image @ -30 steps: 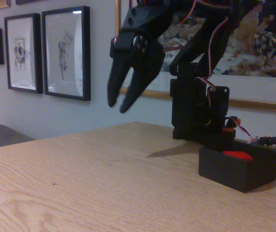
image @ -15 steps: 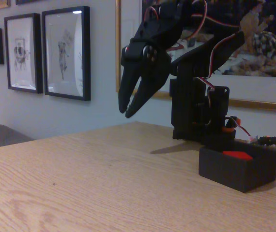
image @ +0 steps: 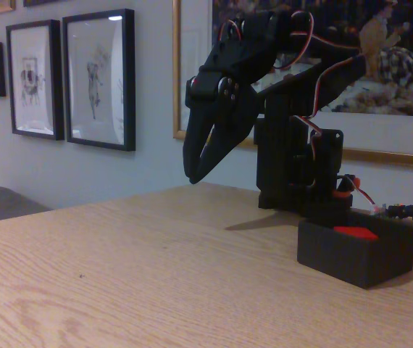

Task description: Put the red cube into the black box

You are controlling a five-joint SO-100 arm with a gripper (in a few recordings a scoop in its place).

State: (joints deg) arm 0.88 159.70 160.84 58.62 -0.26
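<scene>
A: What takes up most of the scene?

B: The wooden tabletop [image: 156, 275] does. It is light oak with visible grain, and it spreads from the near edge to the pale wall behind. On that wall hang framed pictures [image: 98, 78]: black-framed drawings at the left of the fixed view and a large gold-framed painting [image: 380, 80] at the right.

A: And the robot?

B: The black arm [image: 293, 138] stands at the back right of the tabletop, folded over on itself, with red and white wires looping along its upper links. Its base sits just behind the black box.

A: How does the claw stand?

B: The claw [image: 194, 174] hangs in the air left of the arm's column, pointing down and slightly left, well above the wood. The two fingers meet at their tips with only a thin slit between them higher up. It is closed and it holds nothing.

A: Where is the black box?

B: The black box [image: 355, 255] rests on the tabletop at the right, low and open-topped, in front of the arm's base and well to the right of the claw.

A: And the red cube?

B: The red cube [image: 356, 233] lies inside the black box. Only its top face shows above the near wall.
</scene>
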